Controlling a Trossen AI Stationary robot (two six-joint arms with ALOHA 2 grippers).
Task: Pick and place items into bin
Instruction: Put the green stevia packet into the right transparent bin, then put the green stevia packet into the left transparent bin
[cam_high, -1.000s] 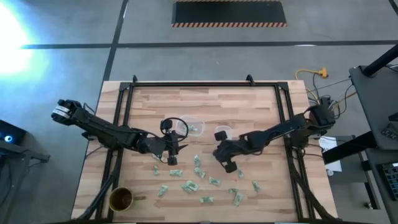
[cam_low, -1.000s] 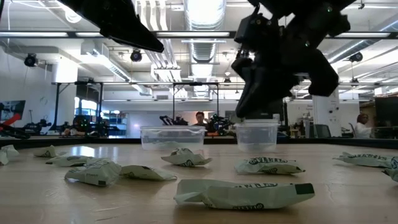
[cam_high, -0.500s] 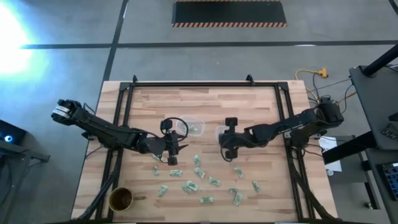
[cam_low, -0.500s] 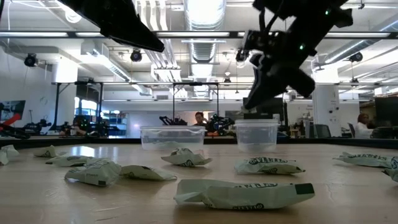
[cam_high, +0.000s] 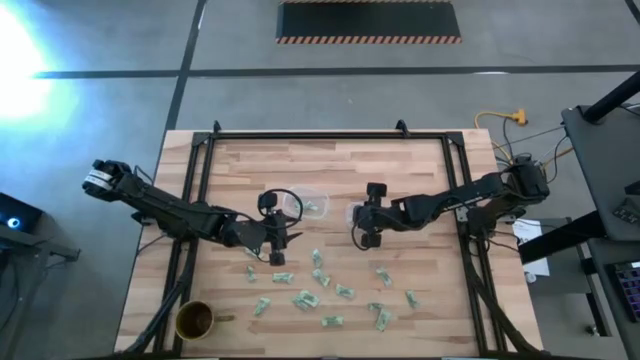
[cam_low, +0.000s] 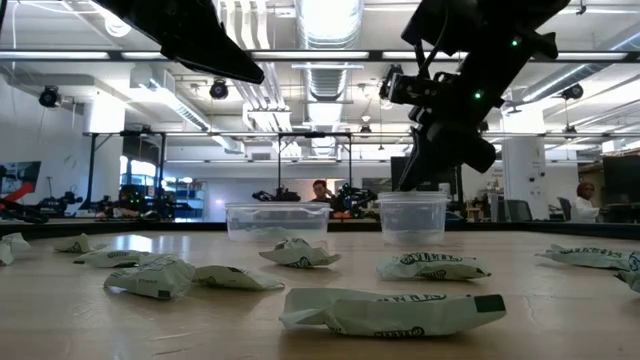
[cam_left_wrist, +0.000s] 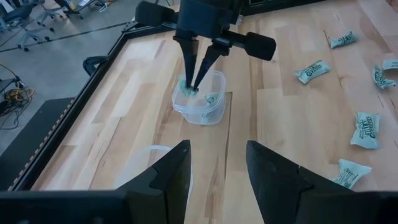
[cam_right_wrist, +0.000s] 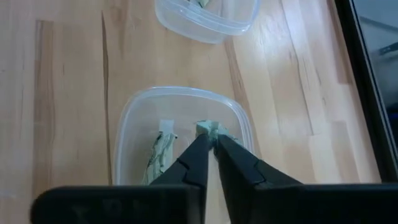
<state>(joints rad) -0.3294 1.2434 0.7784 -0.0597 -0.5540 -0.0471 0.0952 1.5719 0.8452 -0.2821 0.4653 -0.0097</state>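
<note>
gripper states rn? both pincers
Left pincer: open, empty, hovering near the left bin.
Right pincer: over the right bin, fingers nearly together on a wrapped piece.

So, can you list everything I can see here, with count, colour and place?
table: one, pale wood, under everything
left bin: one, clear, mid-table, at least one green piece inside
right bin: one, clear, beside the left bin
loose pieces: about fourteen, pale green and white, scattered on the table's near half
piece in right bin: one, pale green, lying inside
held piece: one, pale green, at the right gripper's tips inside the right bin
cup: one, brown, near corner on the left arm's side
people: two, far off in the room
left gripper: open, empty, near the left bin
right gripper: closed on the held piece
</note>
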